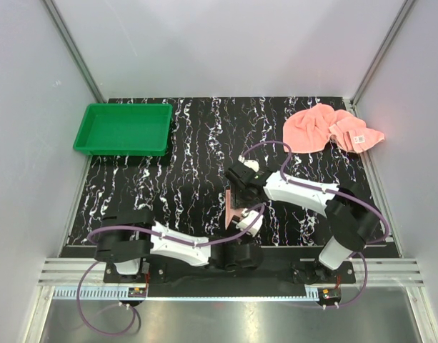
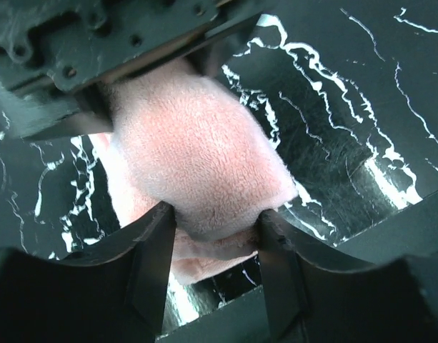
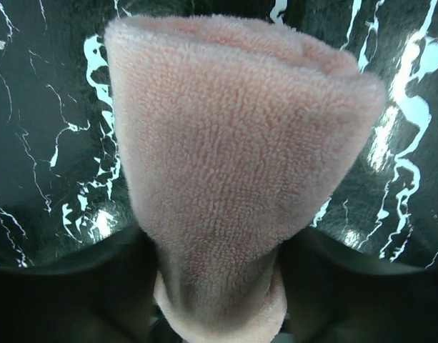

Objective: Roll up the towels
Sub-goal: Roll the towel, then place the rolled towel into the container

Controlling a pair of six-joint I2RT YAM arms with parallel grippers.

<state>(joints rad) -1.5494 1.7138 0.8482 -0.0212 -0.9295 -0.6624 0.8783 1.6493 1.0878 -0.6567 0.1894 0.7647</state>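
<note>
Quick count: two towels, one tray, two arms, and one label I can see.

The rolled towel (image 1: 231, 206) is in the lower middle of the top view, close to the front edge of the bench (image 1: 190, 143), with both tools on it. The left tool (image 2: 215, 236) comes in from below and is clamped on it. In its wrist view the fingers (image 2: 151, 250) press into both sides and the terry bulges out above them. The right tool (image 3: 217, 286) comes in from above with the roll filling its gap. Its fingers (image 3: 111, 286) are just dark blurs, so I honestly can't tell if it's squeezing or only flanking.

The loose towel (image 1: 326, 128) is crumpled at the upper right, with one end right at the bench's right edge. The white label (image 1: 360, 138) lies face up on that end, and its print is too small to read.

The green tray (image 1: 126, 127) is at the upper left and pokes past the bench's left edge.

The open room is the upper middle strip between the tray and the loose towel, plus the black patch at the left below the tray.
</note>
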